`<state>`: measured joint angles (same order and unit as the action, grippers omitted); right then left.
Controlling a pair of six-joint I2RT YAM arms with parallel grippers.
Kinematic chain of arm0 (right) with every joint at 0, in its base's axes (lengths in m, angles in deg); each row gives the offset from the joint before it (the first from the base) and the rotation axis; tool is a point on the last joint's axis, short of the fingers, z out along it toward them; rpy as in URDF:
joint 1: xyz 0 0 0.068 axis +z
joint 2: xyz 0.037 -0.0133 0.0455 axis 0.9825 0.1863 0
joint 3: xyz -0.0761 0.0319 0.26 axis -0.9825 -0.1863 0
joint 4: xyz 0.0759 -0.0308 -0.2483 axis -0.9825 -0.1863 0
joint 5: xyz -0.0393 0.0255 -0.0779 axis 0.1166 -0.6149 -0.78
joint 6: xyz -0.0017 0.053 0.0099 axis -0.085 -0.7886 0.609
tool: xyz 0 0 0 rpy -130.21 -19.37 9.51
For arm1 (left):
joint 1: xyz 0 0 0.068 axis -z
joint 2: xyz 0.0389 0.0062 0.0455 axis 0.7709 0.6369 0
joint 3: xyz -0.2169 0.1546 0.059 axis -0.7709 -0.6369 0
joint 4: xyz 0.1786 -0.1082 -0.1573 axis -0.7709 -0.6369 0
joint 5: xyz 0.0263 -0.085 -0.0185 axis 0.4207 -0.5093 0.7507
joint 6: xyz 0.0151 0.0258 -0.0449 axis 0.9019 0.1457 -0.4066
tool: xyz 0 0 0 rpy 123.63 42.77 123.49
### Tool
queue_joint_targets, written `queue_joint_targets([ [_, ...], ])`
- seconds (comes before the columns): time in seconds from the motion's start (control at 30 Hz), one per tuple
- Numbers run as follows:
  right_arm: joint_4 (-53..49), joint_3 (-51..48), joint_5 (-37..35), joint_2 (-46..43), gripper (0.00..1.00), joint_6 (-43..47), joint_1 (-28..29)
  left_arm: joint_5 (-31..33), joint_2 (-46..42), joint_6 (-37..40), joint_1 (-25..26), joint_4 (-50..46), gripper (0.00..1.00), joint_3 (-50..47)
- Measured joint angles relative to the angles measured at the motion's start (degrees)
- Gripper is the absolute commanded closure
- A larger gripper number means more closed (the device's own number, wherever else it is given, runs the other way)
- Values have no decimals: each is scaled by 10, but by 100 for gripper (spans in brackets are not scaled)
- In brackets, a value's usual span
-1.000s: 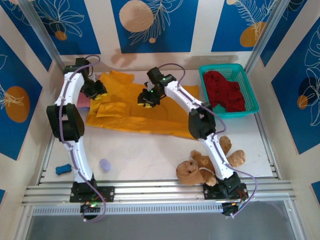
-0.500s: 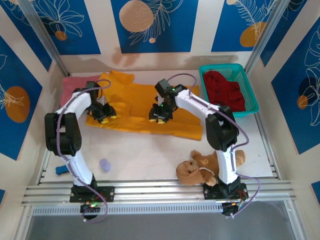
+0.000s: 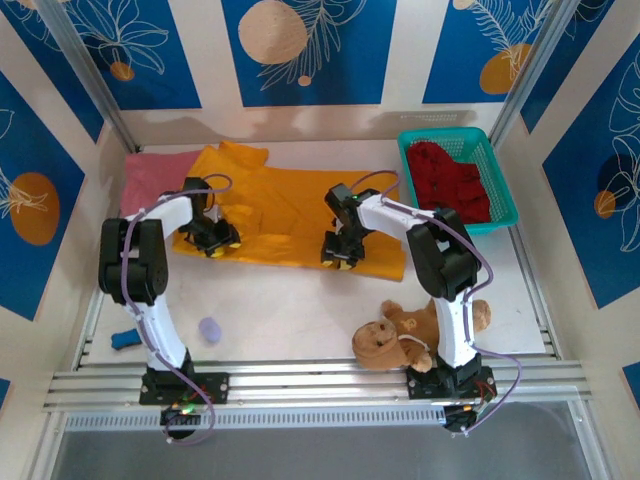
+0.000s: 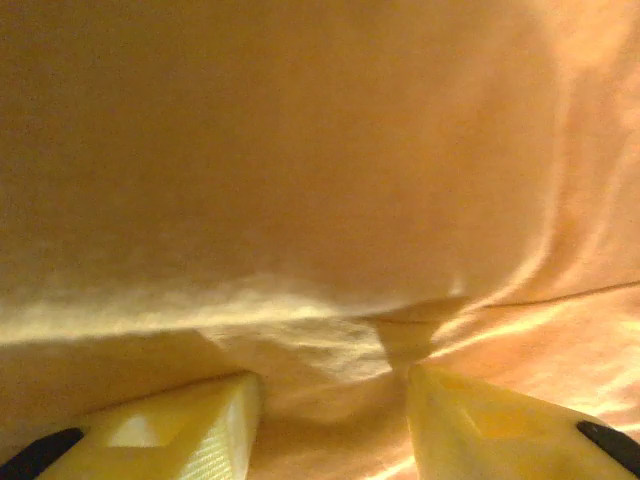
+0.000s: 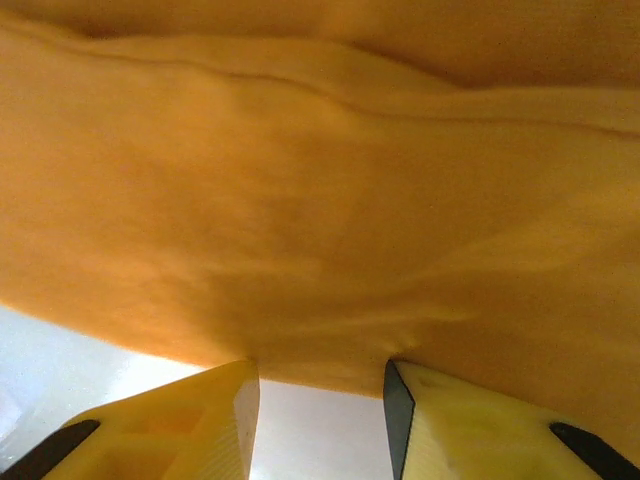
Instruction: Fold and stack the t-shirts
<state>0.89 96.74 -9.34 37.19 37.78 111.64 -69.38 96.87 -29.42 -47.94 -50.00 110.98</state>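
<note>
**Both grippers released at the near hem of the mustard-orange shirt**

From above, the mustard-orange t-shirt (image 3: 290, 215) lies spread across the far half of the desk (image 3: 290, 305). Both grippers are low on its near edge. The left gripper (image 3: 215, 240) sits on the shirt's left corner. The right gripper (image 3: 340, 255) is on the right part of the hem, well to the right of the left gripper.

The left wrist view gives what the overhead one cannot. The yellow fingers (image 4: 190, 430) stand apart, with orange cloth lying loose in the gap and a small crease just ahead of the right-hand finger. Nothing looks pinched.

In the right wrist view the fingers (image 5: 190, 420) are also apart. Bare white desk shows between them, and the shirt's hem runs just ahead of the tips, so this gripper is released too.

The overhead view supplies the rest. A salmon-pink t-shirt (image 3: 148, 178) lies beyond and to the left of the left gripper, partly under the orange one. A dark red t-shirt (image 3: 455, 185) is heaped in the teal basket (image 3: 441, 133), beyond and to the right of the right gripper. A brown teddy (image 3: 395, 335) lies nearer than that gripper, beside the arm's base.
</note>
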Motion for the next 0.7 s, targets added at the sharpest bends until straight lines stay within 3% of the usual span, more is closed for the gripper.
queue_joint_targets([
  [0.3, 27, -63, 21, -35, 61, 0, -25, 4, -35, 0, 16, 39, 55, -54],
  [0.7, 19, -159, 23, -102, 60, 13, -33, 5, -170, -50, 56, 70, 54, -217],
])
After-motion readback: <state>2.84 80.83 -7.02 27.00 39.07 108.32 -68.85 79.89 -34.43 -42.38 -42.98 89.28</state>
